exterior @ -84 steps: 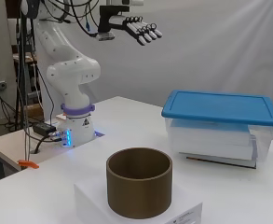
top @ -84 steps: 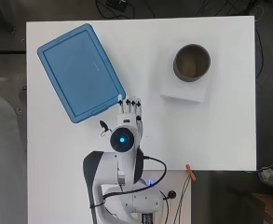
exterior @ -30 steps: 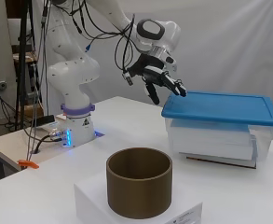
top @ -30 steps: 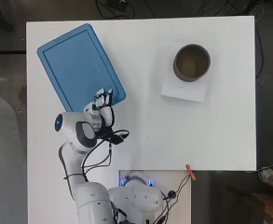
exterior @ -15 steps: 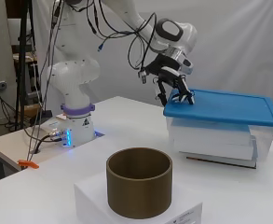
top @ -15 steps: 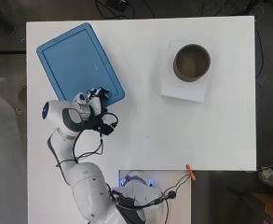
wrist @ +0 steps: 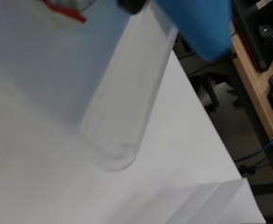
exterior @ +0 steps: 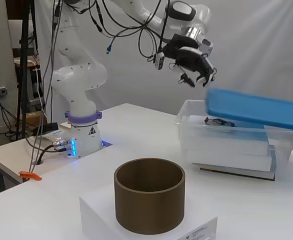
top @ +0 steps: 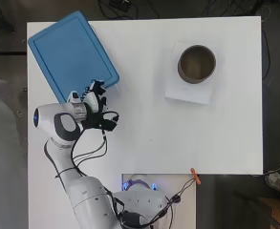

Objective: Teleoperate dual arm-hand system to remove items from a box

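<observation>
The blue lid lies askew over the clear box. It has slid toward the far side, leaving the box's near end uncovered. A small dark item shows inside the box below the lid. The hand hangs over the lid's near corner with its fingers curled in the air above that edge. From above, the hand sits at the same corner. In the wrist view, the lid overhangs the clear box wall, with something red at the picture's edge.
A brown open cylinder stands on a white block at the table's right; it is nearest in the side view. An orange clip lies at the table's front edge. The arm's base stands at the left.
The hand swung left and down onto the lid's corner, fingers curling. The lid then slid away from the arm, uncovering the box's near end.
</observation>
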